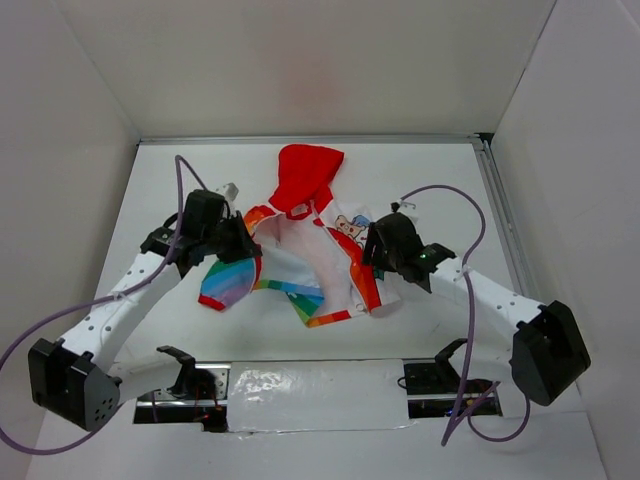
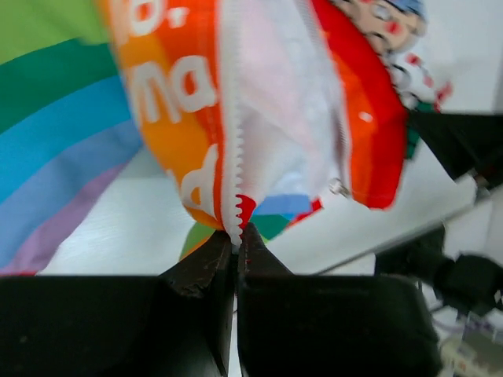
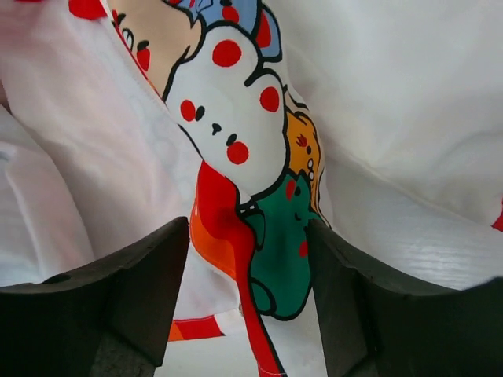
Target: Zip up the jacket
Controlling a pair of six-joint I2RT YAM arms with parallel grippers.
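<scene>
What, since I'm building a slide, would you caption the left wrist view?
Left pincer pinches the end of the zipper teeth on the unzipped jacket, white lining showing.

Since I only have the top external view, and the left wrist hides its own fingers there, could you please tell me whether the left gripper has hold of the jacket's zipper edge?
Observer: Yes. In the left wrist view the left gripper is pinched on one end of the jacket's zipper teeth.
Operator: Thank you. And the right gripper?
Observer: Its jaws stand open, one finger on either side of a fold bearing a printed cartoon figure, not clamped on it.
</scene>
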